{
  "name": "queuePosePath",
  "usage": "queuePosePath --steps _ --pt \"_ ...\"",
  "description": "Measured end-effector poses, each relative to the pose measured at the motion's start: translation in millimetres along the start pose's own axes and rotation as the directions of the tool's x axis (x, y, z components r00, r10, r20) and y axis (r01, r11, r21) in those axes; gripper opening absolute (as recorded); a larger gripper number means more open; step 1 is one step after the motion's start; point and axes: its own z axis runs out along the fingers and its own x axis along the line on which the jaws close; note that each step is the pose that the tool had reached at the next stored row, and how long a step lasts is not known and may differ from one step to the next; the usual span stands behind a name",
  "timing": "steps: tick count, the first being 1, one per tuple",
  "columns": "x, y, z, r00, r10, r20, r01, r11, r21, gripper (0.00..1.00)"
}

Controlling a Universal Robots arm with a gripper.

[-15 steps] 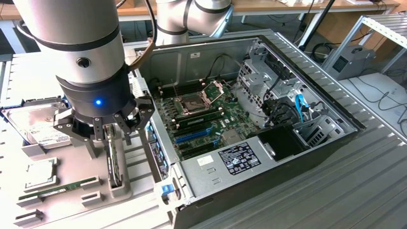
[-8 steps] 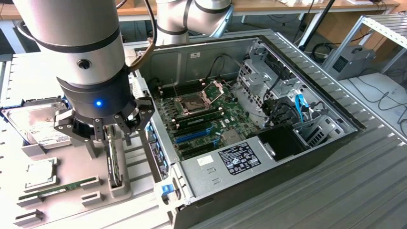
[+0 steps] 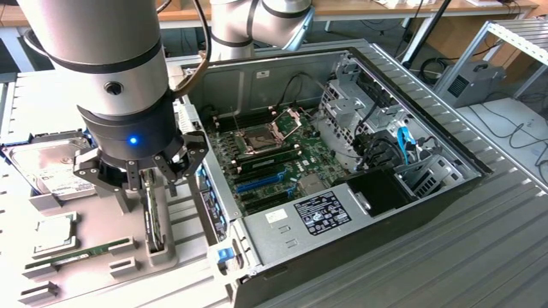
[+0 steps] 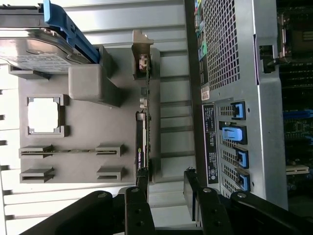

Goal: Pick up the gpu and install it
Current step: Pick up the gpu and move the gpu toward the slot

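Note:
The gpu point(image 3: 155, 221) stands on its edge in a slot of the grey holder point(image 3: 128, 263), a thin dark card with its silver bracket point(image 4: 142, 54) at one end. In the wrist view its dark edge point(image 4: 142, 147) runs along the holder point(image 4: 88, 132). My gripper point(image 3: 156, 187) hangs directly over the card, close above its top edge, open with nothing held. In the wrist view, one of the gripper's point(image 4: 166, 190) black fingers point(image 4: 142, 188) lines up with the card's end while the other stands off to the side. The open computer case point(image 3: 342, 160) lies beside the holder, its blue slots point(image 3: 256, 183) on the motherboard exposed.
On the same holder sit a silver hard drive point(image 3: 56, 168), a processor chip point(image 3: 56, 234) and a narrow green memory stick point(image 3: 81, 253). The case's rear panel point(image 4: 234, 98) with blue clips runs close alongside the holder. Cables and a drive cage fill the case's far side.

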Motion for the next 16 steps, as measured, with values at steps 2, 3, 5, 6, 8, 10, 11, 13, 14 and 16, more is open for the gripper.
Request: queuePosePath --steps 2,3,5,6,8,10,11,13,14,16 --pt "0.0 0.0 0.4 1.0000 0.000 0.0000 0.000 1.0000 0.0000 0.42" --pt "0.0 0.0 0.6 1.0000 0.000 -0.0001 0.000 1.0000 0.0000 0.42" --pt "0.0 0.0 1.0 1.0000 0.000 -0.0001 0.000 1.0000 0.0001 0.42" --pt "0.0 -0.1 1.2 1.0000 0.000 0.0000 0.000 1.0000 0.0001 0.42" --pt "0.0 -0.1 1.5 1.0000 0.000 -0.0001 0.000 1.0000 0.0001 0.42" --pt "0.0 -0.1 2.0 1.0000 0.000 0.0000 0.000 1.0000 0.0000 0.42" --pt "0.1 -0.1 2.1 1.0000 0.000 0.0000 0.000 1.0000 0.0000 0.42" --pt "0.1 -0.1 2.8 1.0000 0.000 -0.0001 0.000 1.0000 0.0000 0.42" --pt "0.1 -0.1 3.1 1.0000 0.000 -0.0001 0.000 1.0000 0.0001 0.42" --pt "0.1 -0.2 3.6 1.0000 0.000 -0.0001 0.000 1.0000 0.0001 0.42"
